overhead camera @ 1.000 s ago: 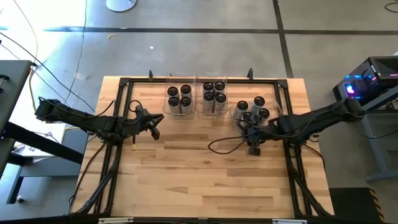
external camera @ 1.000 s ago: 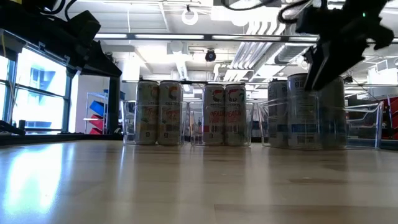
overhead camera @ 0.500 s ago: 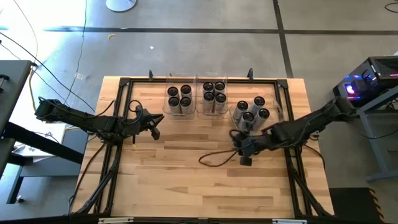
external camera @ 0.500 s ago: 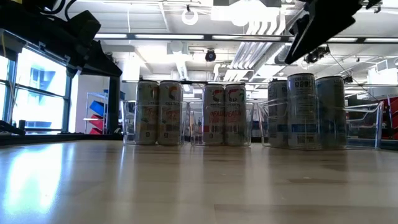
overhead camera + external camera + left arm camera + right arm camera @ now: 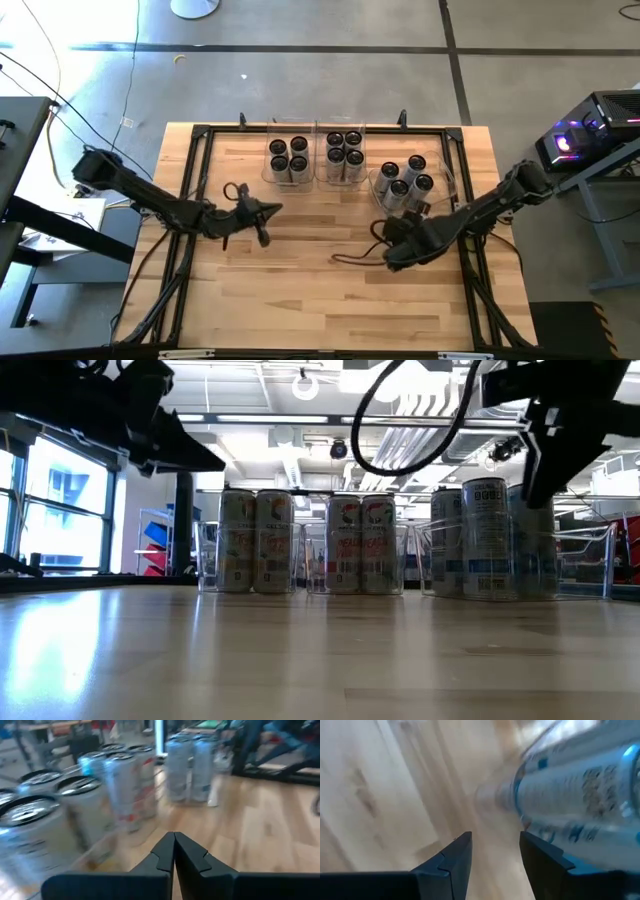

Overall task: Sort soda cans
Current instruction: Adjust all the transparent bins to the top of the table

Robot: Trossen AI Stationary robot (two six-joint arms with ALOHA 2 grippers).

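Observation:
Soda cans stand upright in three clear bins at the table's far side: a left group, a middle group and a right group. The low view shows them as a row. My left gripper is shut with nothing in it; it hovers over the wood, nearer than the left bin. My right gripper is open, tipped downward, on the near side of the right bin. A can lies just beyond its fingers, and the gap between them is bare.
A black metal frame runs around the tabletop. A loop of black cable hangs in the air by my right arm. The near half of the table is bare wood.
My left gripper has gone toward the table's right edge and a little nearer, has rolled, and has shut. My right gripper has drawn back from the right bin slightly toward the near edge, turning; its opening is unchanged. The cans have not moved.

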